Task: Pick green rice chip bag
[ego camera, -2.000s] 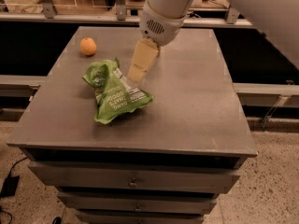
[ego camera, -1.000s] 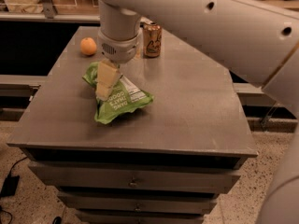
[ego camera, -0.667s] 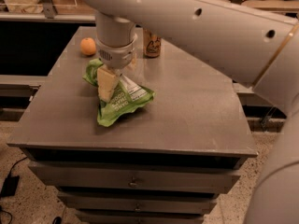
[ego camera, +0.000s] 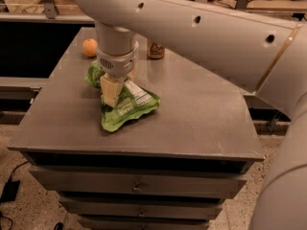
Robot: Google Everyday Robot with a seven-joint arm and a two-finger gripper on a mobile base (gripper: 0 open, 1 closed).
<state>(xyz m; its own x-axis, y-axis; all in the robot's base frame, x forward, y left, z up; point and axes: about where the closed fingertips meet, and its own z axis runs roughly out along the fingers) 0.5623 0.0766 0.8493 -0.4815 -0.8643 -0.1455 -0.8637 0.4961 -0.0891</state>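
Observation:
The green rice chip bag (ego camera: 130, 108) lies crumpled on the left half of the grey table top (ego camera: 201, 114), its white label panel facing up. My gripper (ego camera: 115, 87) hangs straight down from the big white arm and is pressed onto the middle of the bag, covering part of it. The bag rests on the table.
A small orange fruit (ego camera: 89, 47) sits at the table's far left. A tan-gold drink can (ego camera: 155, 49) stands at the back, partly hidden behind the arm. The table has drawers (ego camera: 139, 188) below its front edge. The white arm spans the upper right of the view.
My gripper has moved left from above the bag's right side and come down onto the bag's middle. The bag has shifted slightly under it.

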